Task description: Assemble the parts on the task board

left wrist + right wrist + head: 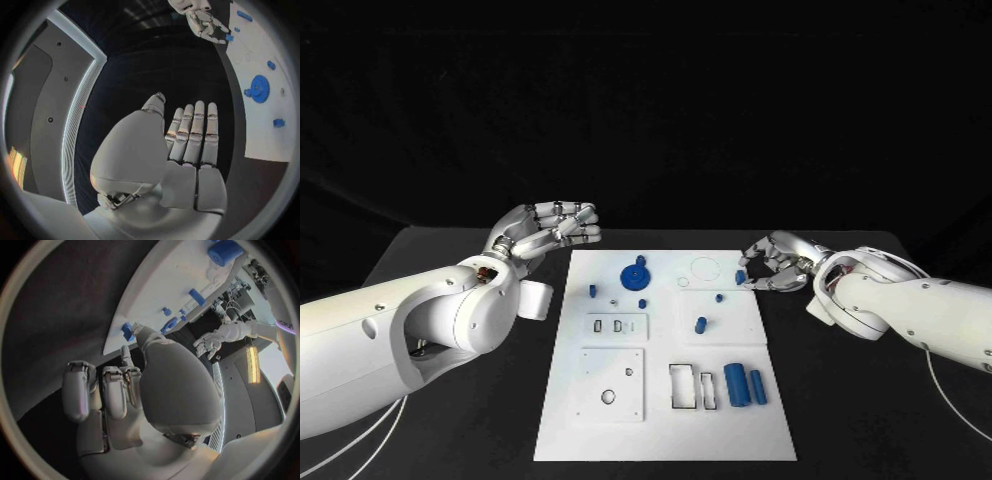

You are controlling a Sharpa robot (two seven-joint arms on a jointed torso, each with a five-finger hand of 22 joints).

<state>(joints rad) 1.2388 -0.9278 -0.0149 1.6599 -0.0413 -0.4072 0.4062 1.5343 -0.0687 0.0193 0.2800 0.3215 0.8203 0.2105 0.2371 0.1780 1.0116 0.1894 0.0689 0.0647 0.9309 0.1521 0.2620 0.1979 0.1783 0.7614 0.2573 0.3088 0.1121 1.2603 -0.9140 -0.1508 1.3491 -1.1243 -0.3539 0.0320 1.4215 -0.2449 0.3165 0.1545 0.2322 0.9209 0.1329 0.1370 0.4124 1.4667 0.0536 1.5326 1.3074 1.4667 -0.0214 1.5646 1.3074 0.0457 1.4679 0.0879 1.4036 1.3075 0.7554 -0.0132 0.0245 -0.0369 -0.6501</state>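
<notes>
bright overhead light on the task board (733, 440), dark surroundings, wrist views warped at the rim

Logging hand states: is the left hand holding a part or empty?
Empty: the left hand shows straight fingers with nothing in them, raised beside the task board.

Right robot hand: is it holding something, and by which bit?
The right robot hand has its fingertips close to a small blue part; whether it is holding it, and where on it, cannot be told.
</notes>
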